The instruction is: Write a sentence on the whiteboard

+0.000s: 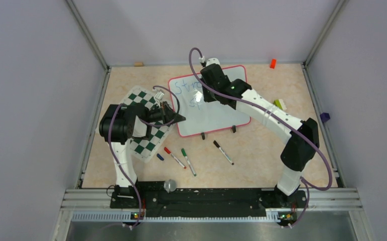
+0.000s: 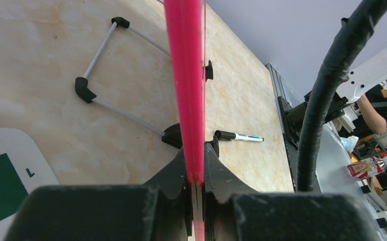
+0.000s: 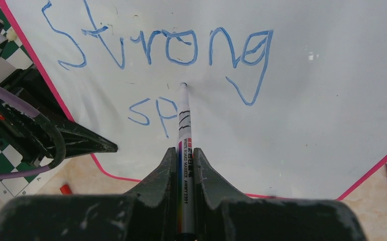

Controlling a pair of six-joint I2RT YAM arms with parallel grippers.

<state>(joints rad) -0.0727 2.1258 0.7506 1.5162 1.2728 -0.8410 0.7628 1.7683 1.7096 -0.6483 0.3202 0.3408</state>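
The whiteboard (image 1: 216, 114), with its red-pink frame, lies at the middle back of the table. In blue it reads "Strong" (image 3: 166, 45), with "sp" (image 3: 148, 111) begun below; this part of the sentence (image 1: 185, 84) also shows faintly from above. My right gripper (image 3: 183, 150) is shut on a white-barrelled whiteboard marker (image 3: 183, 120). The marker's tip touches the board just right of the "p". My left gripper (image 2: 195, 153) is shut on the board's red frame edge (image 2: 186, 75), at the board's left corner (image 1: 181, 118).
A green-and-white chessboard mat (image 1: 143, 143) lies under the left arm. Red (image 1: 173, 156), green (image 1: 187, 160) and black (image 1: 223, 152) markers lie in front of the board. Its wire stand (image 2: 101, 55) shows underneath. An orange block (image 1: 272, 63) sits at the back right.
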